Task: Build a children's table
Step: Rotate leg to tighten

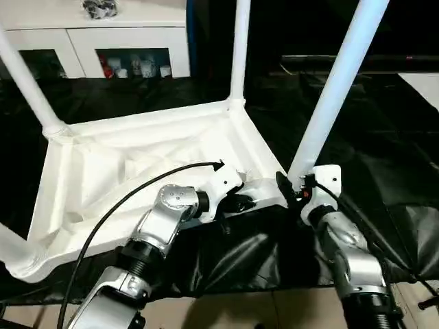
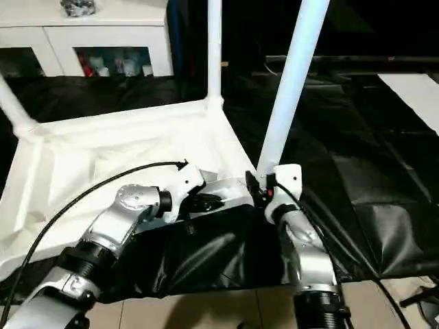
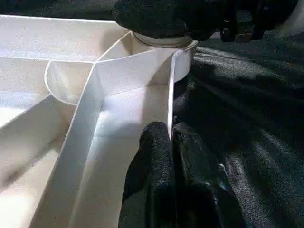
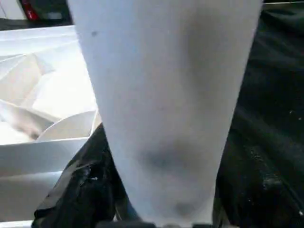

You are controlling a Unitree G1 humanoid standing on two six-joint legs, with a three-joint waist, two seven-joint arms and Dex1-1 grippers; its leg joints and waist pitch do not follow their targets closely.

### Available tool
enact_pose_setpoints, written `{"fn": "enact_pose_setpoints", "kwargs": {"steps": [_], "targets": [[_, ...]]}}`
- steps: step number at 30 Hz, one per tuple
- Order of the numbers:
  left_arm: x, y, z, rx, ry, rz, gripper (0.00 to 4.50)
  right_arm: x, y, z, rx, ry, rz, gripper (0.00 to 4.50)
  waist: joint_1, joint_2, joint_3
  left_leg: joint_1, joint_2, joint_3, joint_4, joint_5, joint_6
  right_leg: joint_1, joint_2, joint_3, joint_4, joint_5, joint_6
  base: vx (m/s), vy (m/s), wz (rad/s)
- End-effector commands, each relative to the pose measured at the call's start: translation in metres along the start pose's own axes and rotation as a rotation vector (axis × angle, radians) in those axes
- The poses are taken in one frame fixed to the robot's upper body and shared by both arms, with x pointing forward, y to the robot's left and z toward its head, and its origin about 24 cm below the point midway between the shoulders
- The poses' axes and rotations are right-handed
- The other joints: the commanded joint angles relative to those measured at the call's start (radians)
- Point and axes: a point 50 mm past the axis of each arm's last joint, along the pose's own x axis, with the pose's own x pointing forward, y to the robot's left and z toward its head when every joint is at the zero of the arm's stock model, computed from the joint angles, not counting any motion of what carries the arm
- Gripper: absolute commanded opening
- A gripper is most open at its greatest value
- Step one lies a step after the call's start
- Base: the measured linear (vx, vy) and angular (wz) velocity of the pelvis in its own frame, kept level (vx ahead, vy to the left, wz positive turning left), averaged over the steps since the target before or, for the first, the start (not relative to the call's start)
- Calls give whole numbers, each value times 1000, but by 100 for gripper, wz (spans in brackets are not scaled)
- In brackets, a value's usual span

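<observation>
The white tabletop (image 1: pixel 137 157) lies upside down on a black sheet, ribbed underside up. Several white tube legs rise from its corner sockets, among them the far right leg (image 1: pixel 240 48) and the near right leg (image 1: pixel 336 89). My left gripper (image 1: pixel 240 202) is shut on the tabletop's thin front rim just left of the near right corner, one finger on each side of the wall (image 3: pixel 170 95). At the base of the near right leg (image 4: pixel 166 104), right above its socket, my right gripper (image 1: pixel 296 186) is closed around the tube.
A white cabinet (image 1: pixel 103 34) with glass doors stands at the back left. The black sheet (image 1: pixel 384 137) covers the work table around the tabletop. Light floor tiles (image 1: pixel 274 308) show at the near edge. A black cable (image 1: pixel 137 185) runs along my left forearm.
</observation>
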Motion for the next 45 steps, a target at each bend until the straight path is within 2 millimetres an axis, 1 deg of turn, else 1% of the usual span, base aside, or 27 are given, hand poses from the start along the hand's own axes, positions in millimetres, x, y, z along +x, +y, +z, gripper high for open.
{"fn": "enact_pose_setpoints", "kwargs": {"steps": [1,2,3,4,5,6,7,8,9,12,14,15,17,19,21,23,25,27,30,32,33,35,38,40,42,44,45], "targets": [[26,-29,-4,-38,-8,-128,0,6,39,-9,4,50,222,320,-1,-9,-25,1,20,-18,-87,-448,17,9,-28,20,-76,-462,-101,0,0,0],[23,-26,-4,-28,-5,-130,0,4,34,-7,-28,45,232,320,0,-8,-24,-2,20,-14,-86,-426,24,11,-27,21,-74,-422,-116,0,0,0],[20,-23,-5,-23,1,-129,0,3,32,-6,-47,43,250,349,1,-7,-25,-1,20,-11,-84,-415,29,11,-28,22,-72,-408,-127,0,0,0],[17,-21,-6,-15,6,-132,0,2,29,-5,-71,45,264,358,3,-5,-25,-1,20,-11,-83,-412,30,12,-29,22,-71,-406,-132,0,0,0],[14,-19,-7,-9,12,-139,0,0,26,-5,-92,45,290,358,4,-7,-26,-2,20,-10,-82,-401,34,16,-29,21,-70,-402,-135,0,0,0],[8,-16,-9,5,22,-154,0,-4,21,-3,-130,45,367,358,6,-6,-28,-4,20,-10,-80,-386,43,20,-30,22,-67,-386,-140,0,0,0],[8,-16,-9,5,22,-154,0,-4,21,-3,-130,45,367,358,7,-6,-29,-5,20,-9,-79,-375,48,21,-31,22,-67,-375,-144,0,0,0],[1,-13,-11,19,31,-186,0,-8,17,-1,-157,52,466,358,8,-9,-28,-6,21,-5,-77,-358,56,19,-31,23,-66,-358,-155,0,0,0],[-2,-12,-11,26,37,-196,0,-10,15,-1,-162,56,502,358,11,-10,-30,-7,21,-4,-74,-344,68,22,-31,23,-63,-342,-165,0,0,0],[-10,-8,-12,42,47,-233,0,-19,10,2,-193,81,626,358,20,-8,-33,-6,24,-1,-70,-296,87,25,-32,22,-57,-297,-187,0,0,0],[-19,-4,-14,54,59,-266,0,-26,4,4,-213,116,730,358,26,-15,-34,-8,24,4,-62,-240,108,28,-30,24,-47,-219,-215,0,0,0],[-22,-2,-14,59,65,-279,0,-29,2,4,-219,130,766,358,28,-13,-38,-9,23,4,-58,-202,124,33,-29,22,-37,-161,-232,0,0,0],[-25,-1,-15,67,70,-293,0,-31,1,5,-220,146,802,358,30,-12,-40,-10,22,6,-52,-146,149,36,-29,21,-26,-63,-262,0,0,0],[-32,1,-15,77,73,-338,0,-34,-3,5,-241,187,897,358,33,-12,-41,-7,22,7,-49,-127,163,37,-28,20,-20,-22,-284,0,0,0],[-37,2,-15,81,78,-374,0,-36,-6,5,-240,230,961,358,42,-10,-42,-6,25,10,-45,-108,174,39,-25,18,-13,15,-304,0,0,0],[-41,5,-16,86,90,-392,0,-34,-8,6,-234,263,1013,344,46,-11,-38,-4,27,10,-47,-134,165,37,-25,16,-15,-26,-308,0,0,0],[-43,5,-17,87,92,-400,0,-34,-8,7,-236,267,1024,326,49,-10,-34,-3,29,10,-50,-184,139,34,-27,17,-21,-103,-303,0,0,0],[-45,6,-17,88,96,-417,0,-33,-8,7,-224,282,1054,323,51,-13,-31,-2,29,9,-54,-244,101,31,-29,20,-27,-205,-279,0,0,0],[-46,6,-18,88,101,-434,0,-33,-6,6,-222,294,1085,287,52,-13,-30,-2,30,6,-58,-265,76,29,-31,22,-31,-263,-256,0,0,0],[-48,6,-18,91,107,-446,0,-32,-3,6,-200,295,1111,277,52,-15,-32,-3,29,6,-56,-256,76,30,-30,22,-29,-250,-254,0,0,0],[-48,6,-19,89,106,-446,0,-33,-1,7,-183,291,1120,258,53,-14,-35,-4,30,5,-55,-239,78,31,-30,22,-26,-221,-259,0,0,0],[-48,6,-19,88,106,-446,0,-33,0,7,-179,288,1120,254,53,-14,-37,-4,29,6,-52,-214,85,32,-29,22,-21,-173,-271,0,0,0],[-46,5,-19,74,91,-437,0,-35,4,6,-139,259,1113,252,55,-14,-38,-6,27,8,-50,-195,98,35,-29,21,-19,-145,-279,0,0,0],[-42,6,-19,69,85,-391,0,-36,7,6,-104,217,1071,252,57,-14,-37,-4,28,8,-50,-192,99,33,-29,22,-20,-146,-278,0,0,0],[-37,7,-18,51,72,-326,0,-31,8,5,-89,166,937,251,58,-14,-34,-6,29,8,-54,-216,86,31,-31,22,-26,-201,-264,0,0,0],[-34,8,-17,46,67,-291,0,-29,8,5,-81,149,870,247,53,-16,-31,-2,26,2,-60,-276,57,26,-34,22,-38,-330,-228,0,0,0],[-30,7,-16,32,58,-258,0,-25,9,2,-70,140,780,247,50,-17,-28,-2,26,1,-63,-287,46,23,-33,25,-43,-361,-209,0,0,0]]}}
